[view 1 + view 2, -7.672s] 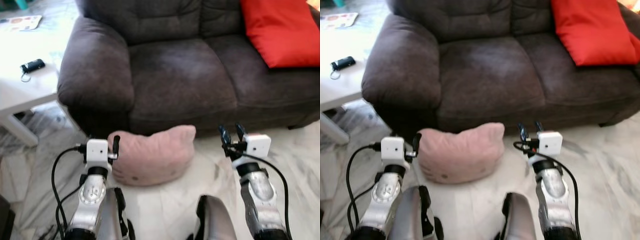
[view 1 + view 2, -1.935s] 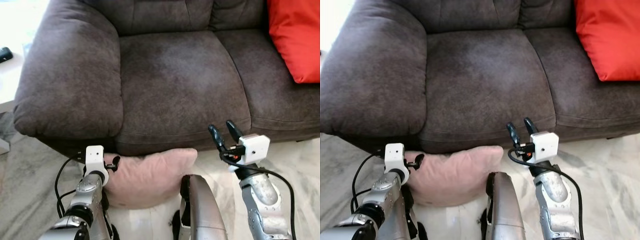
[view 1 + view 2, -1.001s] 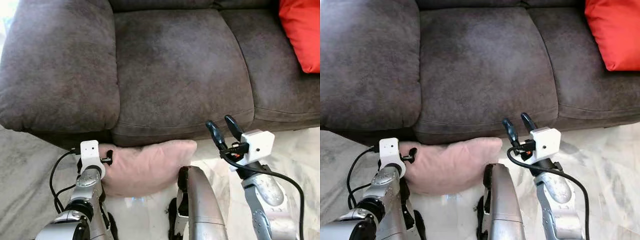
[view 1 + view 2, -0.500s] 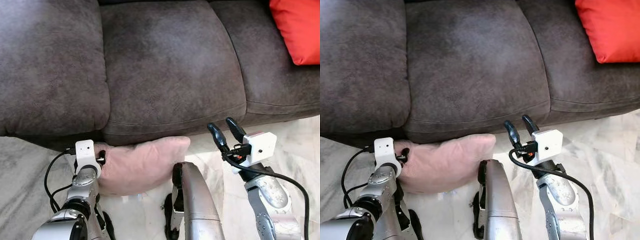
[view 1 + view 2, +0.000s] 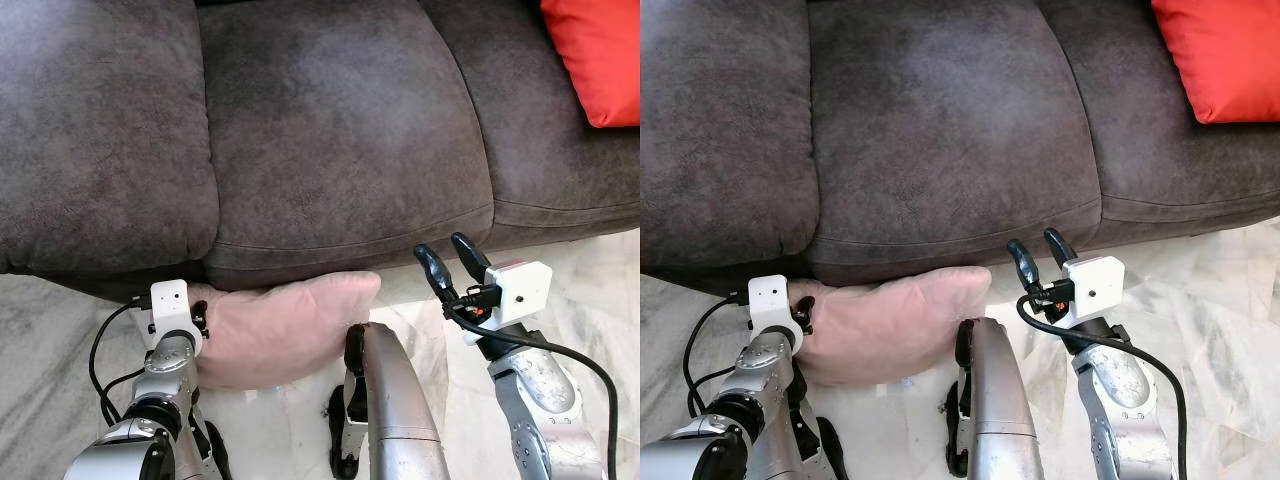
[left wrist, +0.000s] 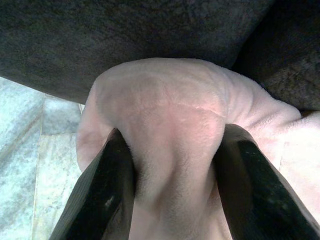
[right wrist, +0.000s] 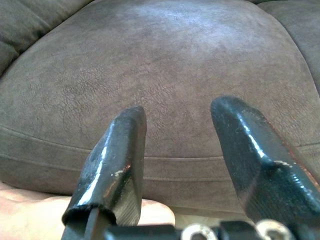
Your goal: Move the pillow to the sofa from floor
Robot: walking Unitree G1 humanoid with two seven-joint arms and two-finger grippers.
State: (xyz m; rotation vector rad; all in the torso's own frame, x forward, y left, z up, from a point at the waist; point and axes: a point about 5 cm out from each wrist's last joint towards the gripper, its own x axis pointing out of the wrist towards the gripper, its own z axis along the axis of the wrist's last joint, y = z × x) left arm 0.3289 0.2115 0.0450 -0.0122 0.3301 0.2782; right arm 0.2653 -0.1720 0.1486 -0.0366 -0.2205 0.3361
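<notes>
A: Pillow, pale pink, lay on the floor in the left eye view, tucked against the foot of the sofa. The left gripper was at its near-left end; the right gripper hung apart beside its other end, fingers spread and empty.

B: And the right eye view?

A: Same scene; a red cushion sat on the far seat.

B: Left wrist view?

A: Both fingers stood wide open astride a plump fold of plush, which bulged between them.

B: Right wrist view?

A: Jaws wide, facing the seat cushion.

B: Handling?

A: Soft and probably light; it should sag from one corner, so a deep bunched grip suits.
</notes>
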